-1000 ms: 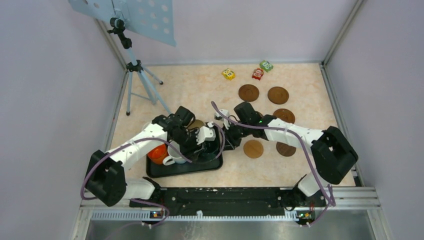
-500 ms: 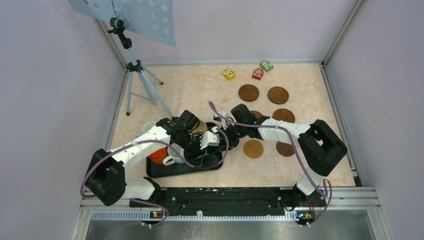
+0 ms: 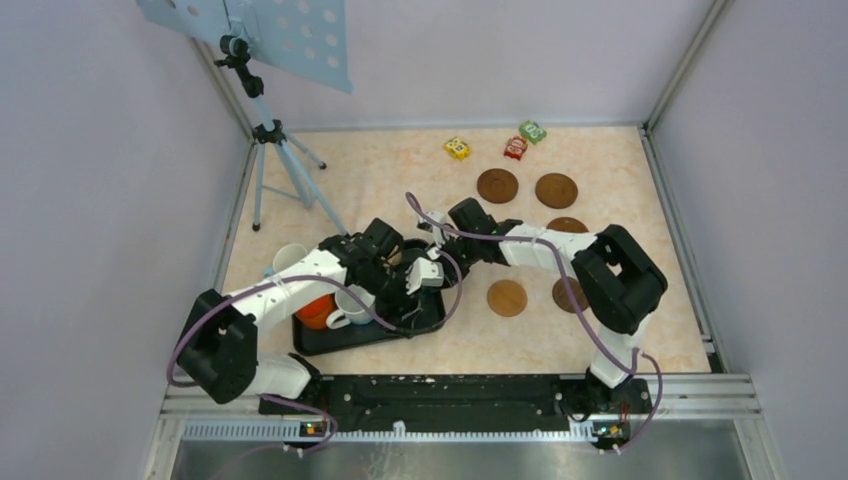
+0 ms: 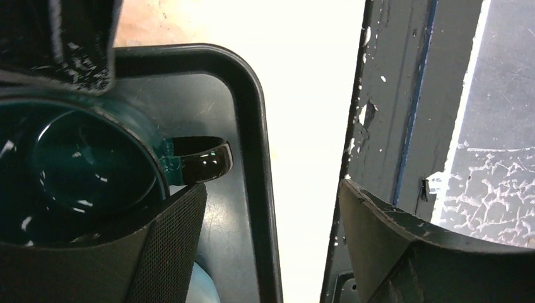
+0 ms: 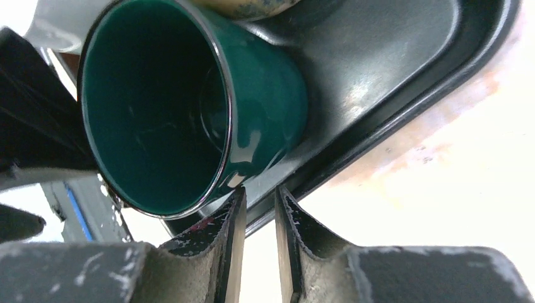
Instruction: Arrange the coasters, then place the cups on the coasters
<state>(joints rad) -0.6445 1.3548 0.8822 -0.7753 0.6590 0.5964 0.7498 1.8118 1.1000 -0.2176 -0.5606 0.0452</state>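
Tray (image 5: 378,50) rim tight beside green cup (image 5: 265,107)

Mug (image 5: 189,107) by right gripper (image 5: 260,189) tips: glossy dark-green glazed ceramic. Tray (image 5: 391,69) under it: black smooth plastic, dull sheen, scuffed. Right gripper fingers (image 5: 189,265): black, paint chipped, rough. Left gripper (image 4: 274,185) pad (image 4: 170,252): matt fine mesh. Table (image 3: 400,180): matt mottled stone-look. Coasters (image 3: 497,185) beyond right gripper: matt brown wood-look.

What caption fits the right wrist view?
Right gripper, jaws barely parted, at the rim of a dark green mug over a black tray.
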